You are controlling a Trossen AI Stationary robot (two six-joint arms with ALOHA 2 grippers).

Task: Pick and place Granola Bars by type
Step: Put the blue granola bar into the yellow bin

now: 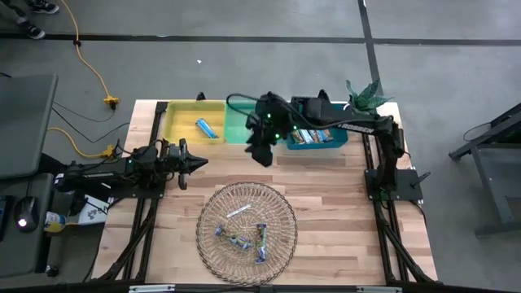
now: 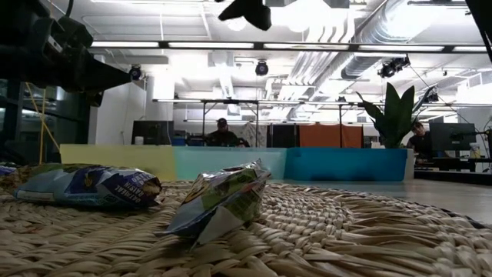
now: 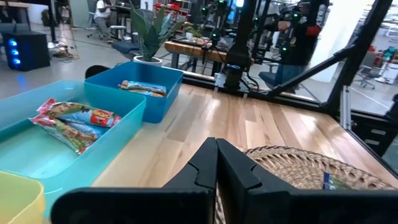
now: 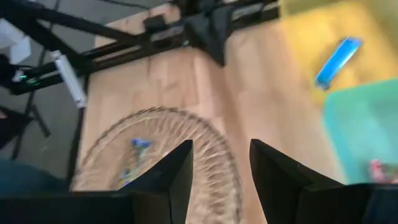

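The right pincer (image 1: 262, 153) hangs over the tabletop (image 1: 342, 203) just in front of the green bin (image 1: 237, 124), partly hiding it; its fingers stand apart with nothing between them. The left pincer (image 1: 195, 162) is shut tight and empty, beside the round basket (image 1: 213, 210). Granola Bars (image 1: 242, 236) lie in the basket; their colors are hard to tell. One blue bar (image 1: 205, 128) lies in the yellow bin (image 1: 181, 118), more sit in the blue bin (image 1: 317, 144)

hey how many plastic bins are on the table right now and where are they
3, side by side along the table's far edge: the yellow bin toward the left arm's side, the green bin in the middle, partly covered by the right arm, and the blue bin toward the right arm's side.
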